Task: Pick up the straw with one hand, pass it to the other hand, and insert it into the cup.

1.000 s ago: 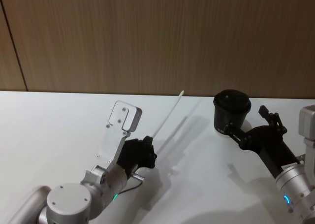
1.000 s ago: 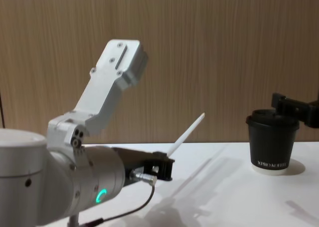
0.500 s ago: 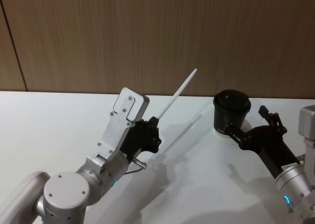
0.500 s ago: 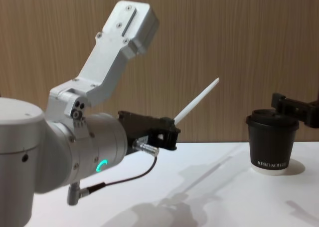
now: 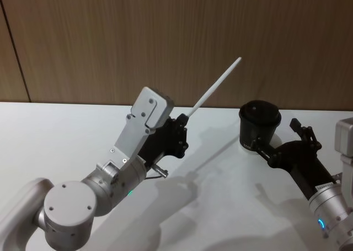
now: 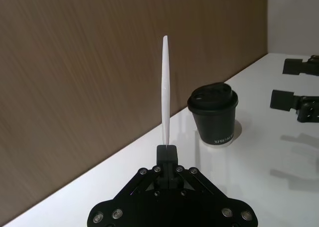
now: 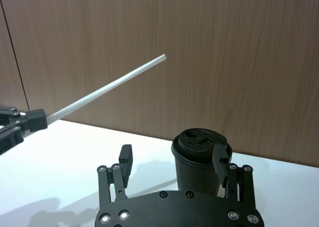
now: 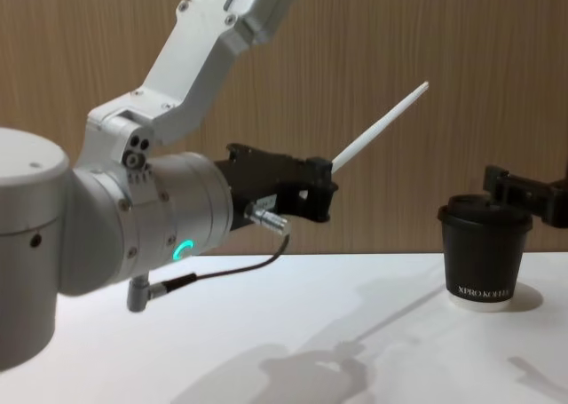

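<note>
- Lifting the straw [image 5: 215, 91] higher above the surface [image 5: 55, 135] than a second ago, tip angling up toward the cup [image 5: 259, 124].
- Pinching its lower end in the left tool [image 5: 183, 123], pressed tight on it.
- Holding the right tool [image 5: 276, 134] spread just beside the cup (waiting, apparently).
- Carrying toward the handover, probably; next, needing to bring the shaft between those spread fingers.
- Reading the cup's white lettering as "XPRO KOFFEE" (last letters uncertain).

Head camera looked down and forward over the table [image 5: 44, 129]. Chest camera sat lower, facing level across the surface. Wrist cameras looked out along each arm, close in. All four shared the cup [image 5: 260, 121] and the straw [image 5: 215, 85].
</note>
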`<state>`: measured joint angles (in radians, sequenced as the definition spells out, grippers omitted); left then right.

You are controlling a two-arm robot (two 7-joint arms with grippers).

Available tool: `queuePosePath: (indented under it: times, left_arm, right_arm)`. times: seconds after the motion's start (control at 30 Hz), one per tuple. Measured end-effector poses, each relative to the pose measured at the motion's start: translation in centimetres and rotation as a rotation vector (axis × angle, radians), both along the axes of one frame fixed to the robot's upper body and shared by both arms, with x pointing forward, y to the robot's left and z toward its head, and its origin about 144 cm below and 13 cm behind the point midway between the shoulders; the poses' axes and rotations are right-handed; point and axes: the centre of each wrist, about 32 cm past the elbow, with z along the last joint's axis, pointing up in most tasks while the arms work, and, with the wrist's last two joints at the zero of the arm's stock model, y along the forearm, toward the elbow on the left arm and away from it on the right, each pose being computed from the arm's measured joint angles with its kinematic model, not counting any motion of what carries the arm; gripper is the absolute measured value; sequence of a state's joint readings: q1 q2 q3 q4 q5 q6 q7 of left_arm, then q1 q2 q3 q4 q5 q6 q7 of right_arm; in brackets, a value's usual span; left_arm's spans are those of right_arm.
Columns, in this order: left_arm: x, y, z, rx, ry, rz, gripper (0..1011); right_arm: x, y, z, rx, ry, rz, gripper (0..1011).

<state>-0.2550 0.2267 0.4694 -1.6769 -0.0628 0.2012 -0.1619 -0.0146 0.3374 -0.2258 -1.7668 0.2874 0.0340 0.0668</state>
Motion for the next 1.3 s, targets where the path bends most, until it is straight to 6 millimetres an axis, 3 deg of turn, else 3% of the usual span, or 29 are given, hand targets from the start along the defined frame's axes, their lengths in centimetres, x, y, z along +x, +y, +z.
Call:
queuePosePath:
  times: [1.3]
  left_arm:
    - [1.5,0.3,1.1,-0.016,-0.078,-0.146,0]
  right_arm:
    - [0.0,0.0,0.0,0.0,0.0,0.0,1001]
